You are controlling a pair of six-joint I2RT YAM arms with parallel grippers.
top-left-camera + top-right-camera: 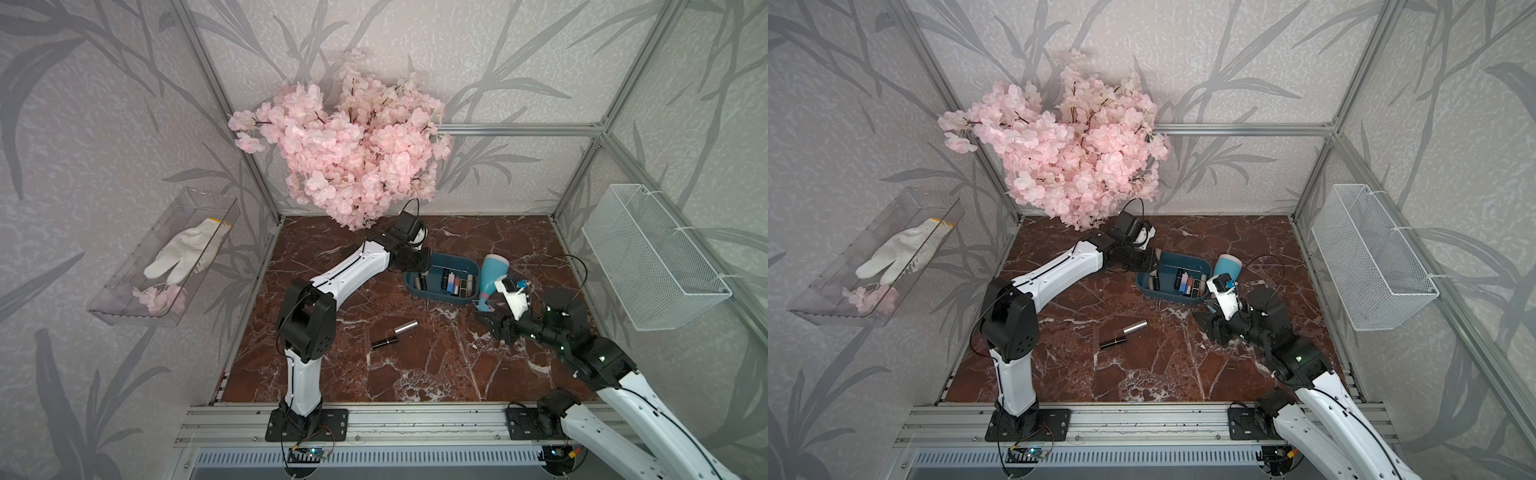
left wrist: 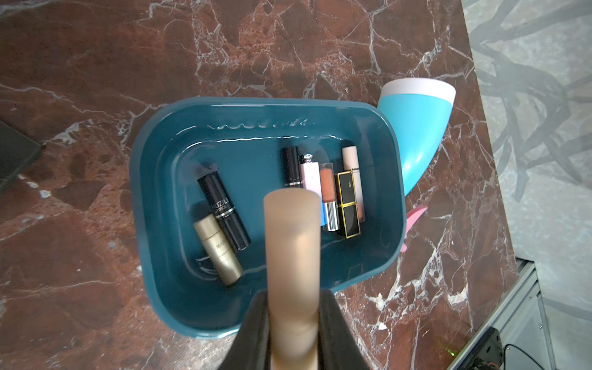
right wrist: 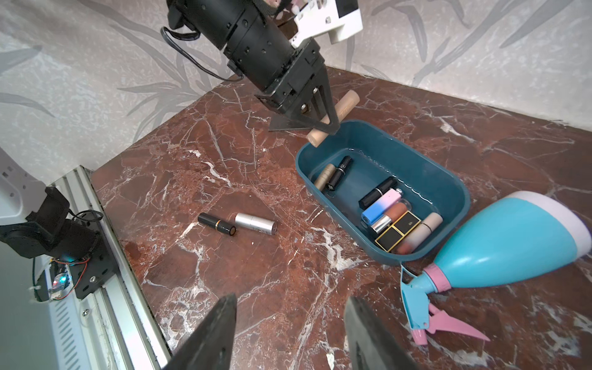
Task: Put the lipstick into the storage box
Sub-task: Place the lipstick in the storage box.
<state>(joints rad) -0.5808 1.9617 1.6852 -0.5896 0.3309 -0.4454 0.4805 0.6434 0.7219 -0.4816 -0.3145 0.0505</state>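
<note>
**Left arm.** The left pincer [image 3: 317,126] pinches a beige lipstick [image 2: 293,243] across its body. The tube projects past the black fingers at both ends. In both top views the pincer sits at the 9 o'clock end of the storage box [image 1: 453,262]. The left wrist view shows the tube's free end over the box interior. Whether the tube touches the rim cannot be told.

**Right arm.** The right pincer [image 3: 291,320] is spread, with nothing between its fingers. It hangs high over the bare tabletop [image 1: 415,374], at about 4 o'clock from the box.

**Storage box.** The dark teal box lies at roughly 1 o'clock from the tabletop centre, long side running 9 to 3 o'clock. Contents:
- At the 9 o'clock end, a gold tube [image 2: 221,253] and a black tube [image 2: 224,214] lie side by side.
- At the 3 o'clock end, five more cosmetic tubes lie packed in a row [image 2: 330,195].

**Loose items.** A black lipstick [image 1: 383,343] and a silver lipstick [image 1: 405,327] lie end to end near the tabletop centre, at about 7 o'clock from the box and well apart from it. Neither pincer touches them.

**Other item.** A blue spray bottle [image 1: 492,274] lies on its side just beside the box's 3 o'clock end, with its pink trigger [image 3: 448,323] toward the right pincer.
</note>
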